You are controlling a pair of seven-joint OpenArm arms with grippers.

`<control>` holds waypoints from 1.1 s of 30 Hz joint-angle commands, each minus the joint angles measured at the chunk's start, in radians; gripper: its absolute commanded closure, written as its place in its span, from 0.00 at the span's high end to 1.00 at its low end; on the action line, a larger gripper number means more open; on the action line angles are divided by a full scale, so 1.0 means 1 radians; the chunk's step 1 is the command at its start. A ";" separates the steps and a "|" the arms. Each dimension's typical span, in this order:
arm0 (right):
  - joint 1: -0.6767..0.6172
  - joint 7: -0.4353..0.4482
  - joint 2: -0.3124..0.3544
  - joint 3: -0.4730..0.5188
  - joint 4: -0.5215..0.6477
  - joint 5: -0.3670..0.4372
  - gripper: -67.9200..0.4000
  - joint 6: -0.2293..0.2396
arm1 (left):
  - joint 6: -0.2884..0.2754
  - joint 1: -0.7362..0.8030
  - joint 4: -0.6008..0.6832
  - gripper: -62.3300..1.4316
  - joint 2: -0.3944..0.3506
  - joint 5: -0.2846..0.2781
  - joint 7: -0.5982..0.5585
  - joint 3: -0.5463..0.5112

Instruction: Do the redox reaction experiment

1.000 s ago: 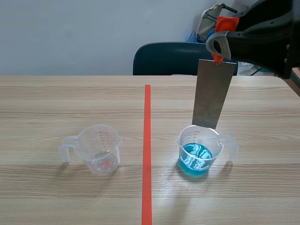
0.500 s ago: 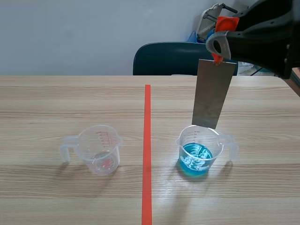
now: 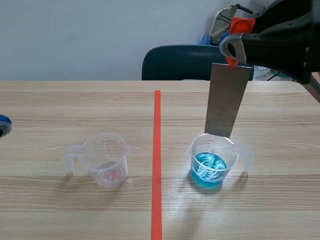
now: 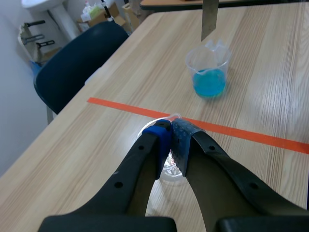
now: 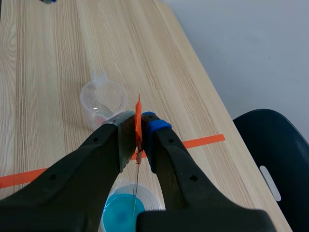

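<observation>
Right gripper [image 5: 137, 124] clamped on metal plate [image 3: 227, 100], plate hanging just above blue-liquid cup [image 3: 210, 162].
Left gripper [image 4: 170, 133] closed, holding nothing, left of empty cup [image 3: 106, 160] on table [image 3: 75, 100].

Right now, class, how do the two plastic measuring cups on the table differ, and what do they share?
The blue-filled cup holds blue liquid; the clear cup looks empty. The metal strip held by the right gripper hangs just above the blue-filled cup; no strip hangs over the clear cup. They stand on opposite sides of the tape line. Both are upright, transparent, handled measuring cups, handles turned away from the line.
</observation>
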 commanded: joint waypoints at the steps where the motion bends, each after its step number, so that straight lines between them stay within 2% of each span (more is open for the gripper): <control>1: 0.020 0.019 0.005 0.014 0.004 0.008 0.02 0.000 | 0.006 -0.042 0.000 0.05 0.017 -0.010 0.012 0.040; 7: 0.020 0.019 0.005 0.014 0.004 0.007 0.02 0.000 | 0.007 -0.220 -0.023 0.05 0.097 0.000 0.101 0.220; 16: 0.020 0.018 0.005 0.014 0.004 0.007 0.02 0.000 | 0.004 -0.448 -0.039 0.05 0.286 0.137 0.242 0.432; 24: 0.020 0.019 0.005 0.014 0.004 0.007 0.02 0.000 | 0.004 -0.565 -0.051 0.05 0.402 0.140 0.287 0.577; 33: 0.020 0.018 0.005 0.014 0.004 0.007 0.02 0.000 | 0.004 -0.675 -0.099 0.05 0.516 0.140 0.374 0.683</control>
